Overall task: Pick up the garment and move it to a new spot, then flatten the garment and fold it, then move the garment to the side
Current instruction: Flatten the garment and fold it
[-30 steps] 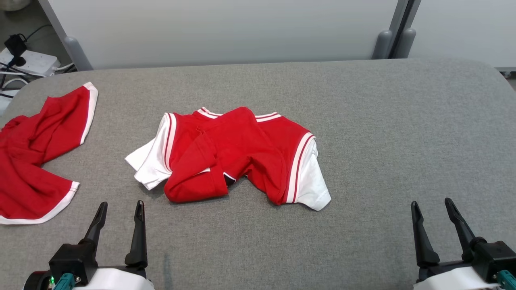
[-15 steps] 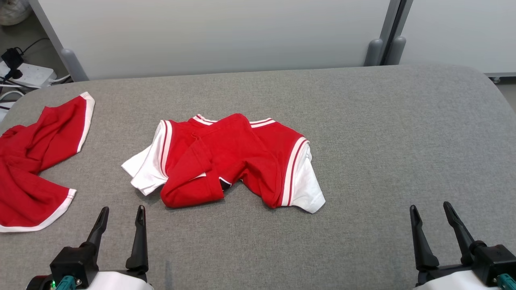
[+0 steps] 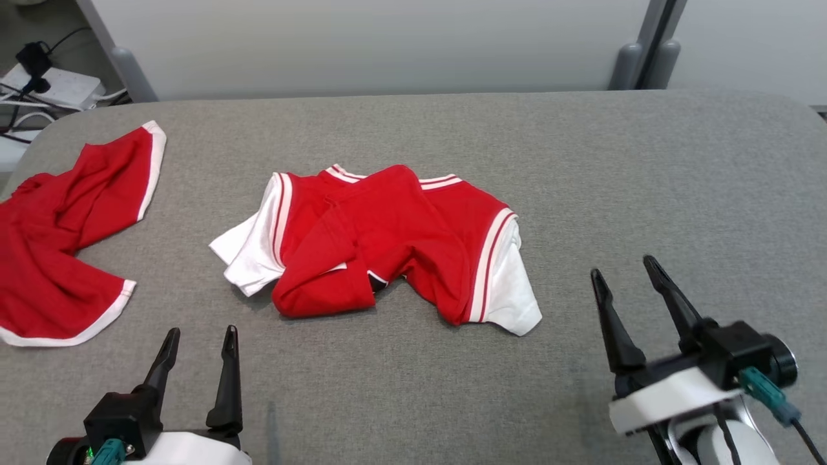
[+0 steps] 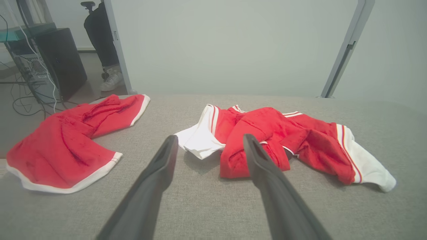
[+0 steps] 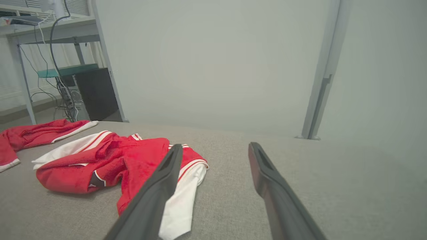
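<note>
A crumpled red garment [image 3: 381, 242] with white sleeves and striped trim lies bunched in the middle of the grey table [image 3: 646, 181]; it shows too in the left wrist view as the garment [image 4: 273, 140] and in the right wrist view as the garment [image 5: 113, 160]. My left gripper [image 3: 200, 336] is open near the front left, short of the garment's white left sleeve. My right gripper [image 3: 620, 268] is open and raised to the right of the garment's white right sleeve, apart from it. Nothing sits between either pair of fingers.
A second red piece with white trim [image 3: 64, 232] lies spread at the table's left edge. A pale partition wall [image 3: 387, 45] with a grey post [image 3: 652, 45] stands behind the table. Cables and a power strip [image 3: 45, 84] lie on the floor at the back left.
My right gripper has risen and moved forward and left, closer to the garment's right sleeve. The head camera has shifted a little. The left gripper and the garment stay put.
</note>
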Motion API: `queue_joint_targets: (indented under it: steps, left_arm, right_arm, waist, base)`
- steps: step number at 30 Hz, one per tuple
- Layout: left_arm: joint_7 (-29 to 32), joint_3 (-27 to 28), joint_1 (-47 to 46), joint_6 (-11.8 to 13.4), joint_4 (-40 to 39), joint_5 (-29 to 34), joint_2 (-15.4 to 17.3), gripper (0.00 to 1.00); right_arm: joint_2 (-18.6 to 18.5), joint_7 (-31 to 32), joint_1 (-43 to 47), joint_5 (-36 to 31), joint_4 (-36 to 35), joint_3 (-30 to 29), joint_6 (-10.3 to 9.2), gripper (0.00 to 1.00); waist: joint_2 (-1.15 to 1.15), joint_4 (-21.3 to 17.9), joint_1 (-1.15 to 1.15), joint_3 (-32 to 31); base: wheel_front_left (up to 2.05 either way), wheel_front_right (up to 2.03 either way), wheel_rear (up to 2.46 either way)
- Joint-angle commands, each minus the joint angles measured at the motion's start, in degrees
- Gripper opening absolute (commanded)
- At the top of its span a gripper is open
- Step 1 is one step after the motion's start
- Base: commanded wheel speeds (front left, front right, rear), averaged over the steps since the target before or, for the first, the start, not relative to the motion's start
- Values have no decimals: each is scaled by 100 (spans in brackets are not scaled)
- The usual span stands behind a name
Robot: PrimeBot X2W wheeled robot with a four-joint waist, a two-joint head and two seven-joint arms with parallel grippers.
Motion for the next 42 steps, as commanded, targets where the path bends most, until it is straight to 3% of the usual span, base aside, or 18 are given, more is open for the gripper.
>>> queue_joint_targets:
  steps: [1, 6, 14, 20, 29, 39, 40, 41, 42]
  left_arm:
    - [-49, 202, -383, 21, -148, 21, 104, 100]
    - [-61, 127, -584, -30, -127, 46, 57, 100]
    - [-220, -80, -1148, -294, -29, 76, -115, 100]
    - [-421, -308, -1708, -583, 264, 72, -382, 100]
    - [-661, -571, -2389, -970, 836, 156, -664, 100]
    - [-826, -585, -2573, -1148, 1224, 128, -940, 100]
    - [-833, -573, -2574, -1161, 1250, 121, -954, 100]
    - [-840, -562, -2577, -1175, 1274, 119, -965, 100]
    - [-846, -553, -2582, -1189, 1297, 124, -970, 100]
  right_arm:
    - [-83, 35, -284, 68, -59, 196, 41, 100]
    - [-326, 151, -1162, 302, 479, 666, 41, 100]
    - [-739, 329, -2853, 729, 1907, 1169, 41, 100]
    - [-1137, 1059, -3992, 1257, 2958, 1820, 41, 100]
    - [-1730, 1921, -4973, 2069, 3648, 3096, 41, 100]
    - [-1866, 1838, -5471, 2685, 4178, 3814, 41, 100]
    - [-1864, 1781, -5502, 2727, 4210, 3858, 41, 96]
    - [-1865, 1701, -5537, 2757, 4248, 3885, 41, 62]
    - [-1862, 1642, -5567, 2770, 4286, 3939, 41, 41]
  waist:
    - [0, 92, 0, 48]
    - [0, 365, 0, 268]
    - [0, 1055, 0, 926]
    - [0, 1621, 0, 1328]
    - [0, 2127, 0, 1695]
    - [0, 2329, 0, 1900]
    - [0, 2328, 0, 1911]
    - [0, 2325, 0, 1919]
    - [0, 2319, 0, 1923]
  base:
    - [0, 0, 0]
    - [0, 0, 0]
    - [0, 0, 0]
    - [0, 0, 0]
    - [0, 0, 0]
    - [0, 0, 0]
    - [0, 0, 0]
    - [0, 0, 0]
    - [0, 0, 0]
